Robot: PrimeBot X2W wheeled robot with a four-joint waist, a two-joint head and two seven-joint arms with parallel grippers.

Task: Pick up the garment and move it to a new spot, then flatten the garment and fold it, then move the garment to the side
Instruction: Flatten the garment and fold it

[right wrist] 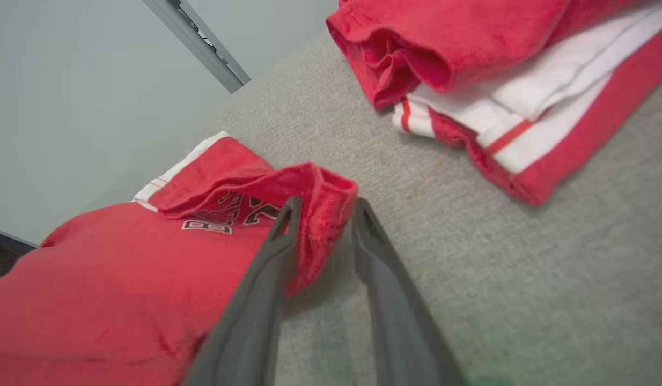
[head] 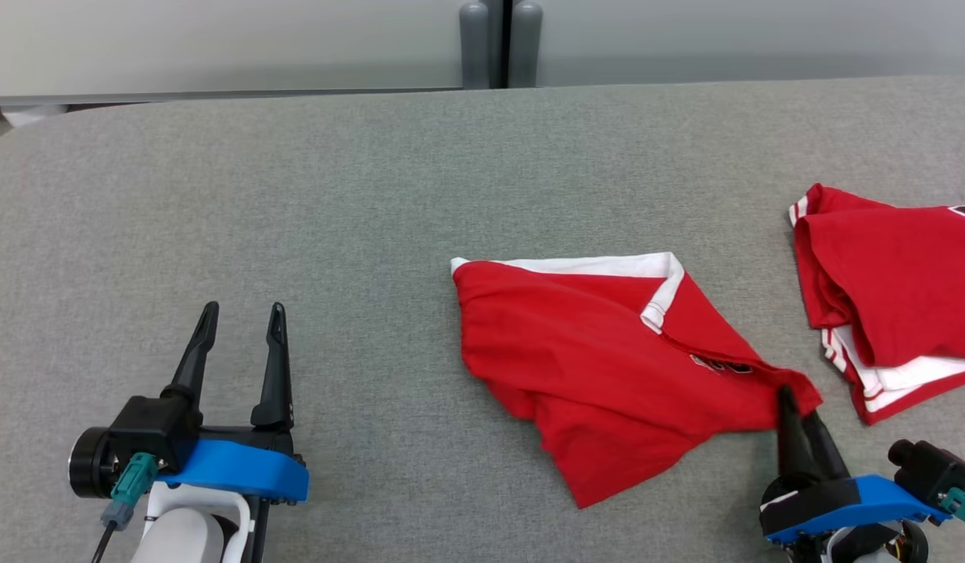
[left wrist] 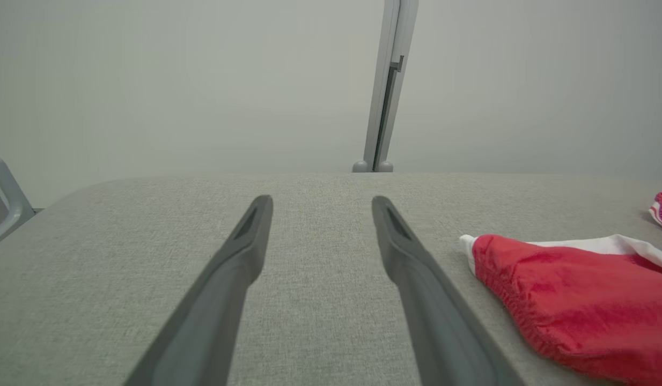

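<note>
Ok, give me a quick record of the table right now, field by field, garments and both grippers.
surface: grey fabric-covered table
garment: red with white trim, loosely folded, right of centre
second garment: red and white, folded, far right, apart from the first
left gripper: open, over bare table, holding nothing
right gripper: fingers narrowly parted around the garment's near right corner; grip unclear

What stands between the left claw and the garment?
Nothing visible. Only bare table lies between the open left claw and the left edge of the garment. The right claw is at its near right corner.
</note>
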